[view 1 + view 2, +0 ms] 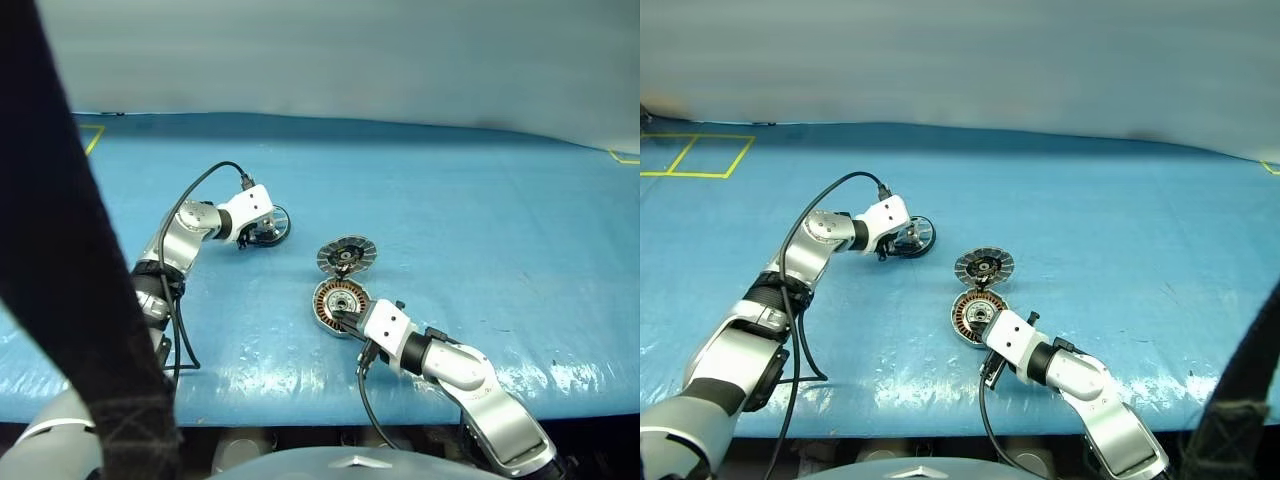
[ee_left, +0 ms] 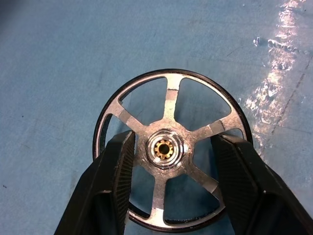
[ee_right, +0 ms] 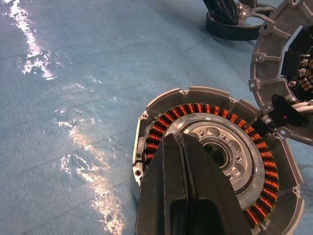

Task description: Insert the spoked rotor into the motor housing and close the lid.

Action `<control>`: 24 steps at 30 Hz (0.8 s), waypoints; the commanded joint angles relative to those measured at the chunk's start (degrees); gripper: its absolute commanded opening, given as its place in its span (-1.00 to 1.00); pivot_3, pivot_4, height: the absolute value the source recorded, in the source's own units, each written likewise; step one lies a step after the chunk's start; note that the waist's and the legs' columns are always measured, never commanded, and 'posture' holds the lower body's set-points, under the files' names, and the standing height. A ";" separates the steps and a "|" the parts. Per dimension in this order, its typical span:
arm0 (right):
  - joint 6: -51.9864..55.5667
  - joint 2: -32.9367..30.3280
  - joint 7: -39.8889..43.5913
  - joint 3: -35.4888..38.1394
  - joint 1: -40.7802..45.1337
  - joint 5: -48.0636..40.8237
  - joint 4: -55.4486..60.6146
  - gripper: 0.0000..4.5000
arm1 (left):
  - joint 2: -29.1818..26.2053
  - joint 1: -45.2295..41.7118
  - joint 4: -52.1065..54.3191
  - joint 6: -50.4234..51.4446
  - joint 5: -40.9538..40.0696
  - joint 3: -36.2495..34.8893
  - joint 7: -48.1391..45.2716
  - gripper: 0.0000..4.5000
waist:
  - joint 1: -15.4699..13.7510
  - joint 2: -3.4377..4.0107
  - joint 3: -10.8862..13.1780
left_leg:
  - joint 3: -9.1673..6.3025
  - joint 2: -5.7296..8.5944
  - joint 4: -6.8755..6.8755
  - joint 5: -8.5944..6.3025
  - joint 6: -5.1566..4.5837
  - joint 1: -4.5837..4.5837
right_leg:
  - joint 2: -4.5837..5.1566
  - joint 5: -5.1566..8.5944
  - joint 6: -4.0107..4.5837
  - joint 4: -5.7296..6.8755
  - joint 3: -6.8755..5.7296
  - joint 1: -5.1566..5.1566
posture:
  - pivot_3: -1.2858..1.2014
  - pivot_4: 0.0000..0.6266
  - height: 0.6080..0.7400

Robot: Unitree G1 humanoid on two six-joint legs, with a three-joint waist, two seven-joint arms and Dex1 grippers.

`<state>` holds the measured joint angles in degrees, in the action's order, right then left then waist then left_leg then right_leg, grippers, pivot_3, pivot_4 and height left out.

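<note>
Left gripper (image 2: 171, 161) straddling the spoked rotor (image 2: 171, 147), fingers apart around its hub, right gripper (image 3: 183, 161) pinched together over the motor housing (image 3: 215, 147), lid (image 1: 345, 254) just beside it

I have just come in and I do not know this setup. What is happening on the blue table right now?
A two-armed robot is assembling a small motor. Its left gripper has its fingers down through the spoked rotor, on either side of the hub, with the rotor lying on the blue table. Its right gripper, shut, rests on the motor housing. The lid stands open, tilted up behind the housing. The rotor is not yet in the housing.
</note>
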<state>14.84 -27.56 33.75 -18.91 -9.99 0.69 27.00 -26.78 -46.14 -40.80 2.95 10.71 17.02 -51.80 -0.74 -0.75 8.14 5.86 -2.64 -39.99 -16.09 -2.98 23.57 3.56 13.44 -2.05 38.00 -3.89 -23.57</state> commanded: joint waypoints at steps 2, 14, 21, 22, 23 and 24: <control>-1.20 -0.07 -0.16 0.08 -0.39 0.27 0.31 -1.00 | -0.39 0.05 -1.19 1.10 1.28 0.23 0.76 0.15 | 0.02 0.00 0.00 | 0.00 0.00 -0.02 0.00 0.00 -0.02 | 0.00 0.00 0.00 0.04 0.01 0.00 | 0.03 -0.52 1.00; -1.79 0.07 -0.07 0.08 -0.24 0.89 -0.43 -1.00 | -0.66 3.51 0.77 -2.30 1.45 1.15 -0.99 -0.19 | 0.01 0.06 -0.12 | 0.00 -0.01 -0.05 0.00 0.00 -0.10 | 0.00 0.00 0.01 0.12 0.07 0.05 | 0.03 -0.52 1.00; -2.25 1.58 0.42 2.52 -1.11 -3.54 1.43 -1.00 | -2.35 11.53 15.84 -2.90 -11.70 -6.04 -10.86 -0.19 | 0.10 0.11 -0.16 | 0.02 -0.32 -0.05 0.00 0.00 -0.08 | 0.03 0.00 0.03 0.12 0.07 0.01 | 0.03 -0.52 1.00; -1.70 1.64 0.79 3.37 -1.45 -5.15 2.55 -1.00 | -3.30 13.69 20.56 -0.60 -15.06 -7.25 -13.46 -0.19 | 0.06 0.11 -0.15 | 0.03 -0.32 -0.05 0.00 0.00 -0.06 | 0.03 -0.01 0.03 0.13 0.08 -0.01 | 0.03 -0.52 1.00; -1.15 1.62 1.14 4.16 -1.78 -6.68 3.63 -1.00 | -4.27 15.70 24.55 0.71 -17.72 -8.26 -15.40 -0.19 | 0.08 0.10 -0.14 | 0.04 -0.33 -0.05 0.00 0.00 -0.04 | 0.04 0.00 0.03 0.12 0.08 -0.03 | 0.03 -0.52 1.00; -0.79 1.51 1.39 4.73 -2.04 -7.84 4.42 -1.00 | -5.15 17.18 27.35 1.71 -19.03 -8.83 -16.13 -0.19 | 0.10 0.12 -0.13 | 0.04 -0.35 -0.05 0.00 0.00 0.01 | 0.04 -0.01 0.04 0.11 0.07 -0.08 | 0.03 -0.52 1.00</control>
<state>13.82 -26.23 34.66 -16.12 -11.91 -4.45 27.96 -30.77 -29.07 -19.37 3.10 -4.28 10.47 -65.36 -0.65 -0.62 8.01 5.90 -3.00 -40.04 -16.09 -2.98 23.59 3.61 13.44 -2.00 38.12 -3.81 -23.65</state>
